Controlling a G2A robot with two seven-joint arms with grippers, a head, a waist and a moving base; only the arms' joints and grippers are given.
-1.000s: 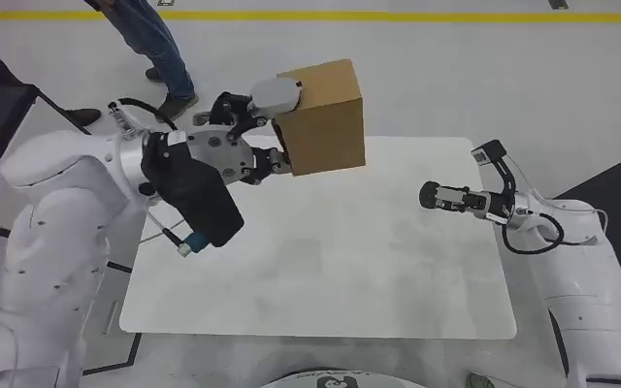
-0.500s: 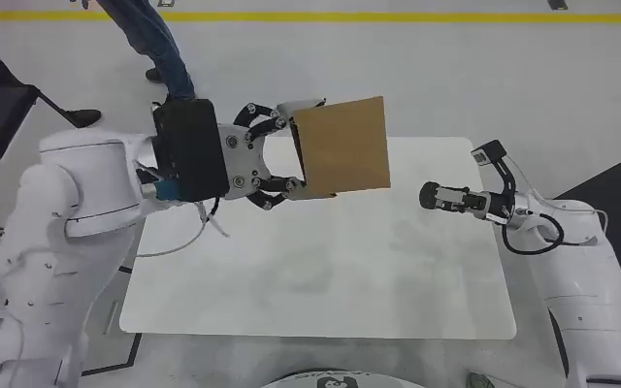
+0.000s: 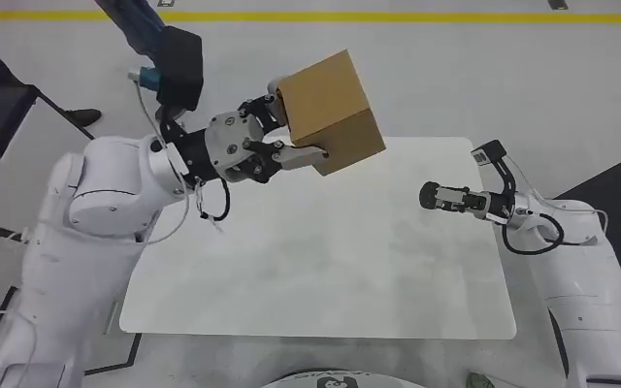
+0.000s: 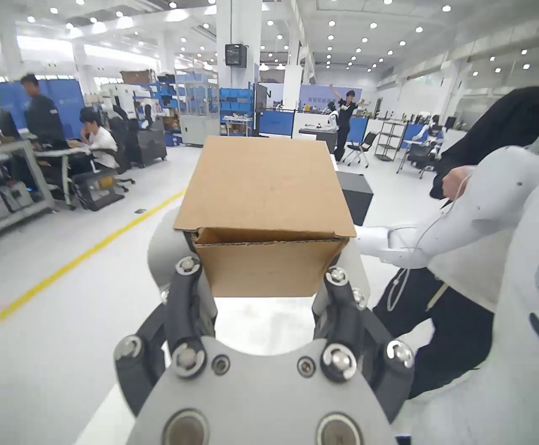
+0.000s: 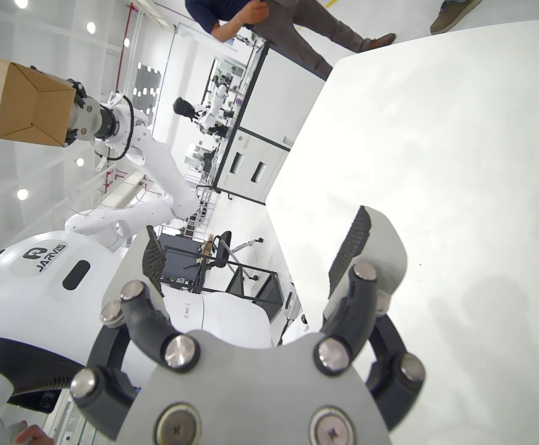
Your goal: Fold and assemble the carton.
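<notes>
A brown cardboard carton (image 3: 330, 112), squared up into a box, hangs tilted in the air over the table's far left edge. My left gripper (image 3: 286, 144) is shut on it, one finger (image 4: 189, 269) on each side of the flapped end (image 4: 263, 265). In the left wrist view the carton (image 4: 263, 194) stretches away from the gripper (image 4: 265, 280). From the right wrist view the carton (image 5: 31, 107) shows far off, its end flaps folded in. My right gripper (image 3: 427, 196) hovers above the table's right side, open and holding nothing (image 5: 257, 253).
The white table (image 3: 320, 281) is bare between the two arms. A person's legs (image 3: 131, 19) stand beyond its far left corner, and a person (image 5: 273, 21) stands past the far edge. A yellow floor line (image 3: 388, 16) runs behind.
My left arm has swung its forearm back and turned its wrist, rotating the carton from a flat-on face to a tilted corner view. The right arm has not moved.
</notes>
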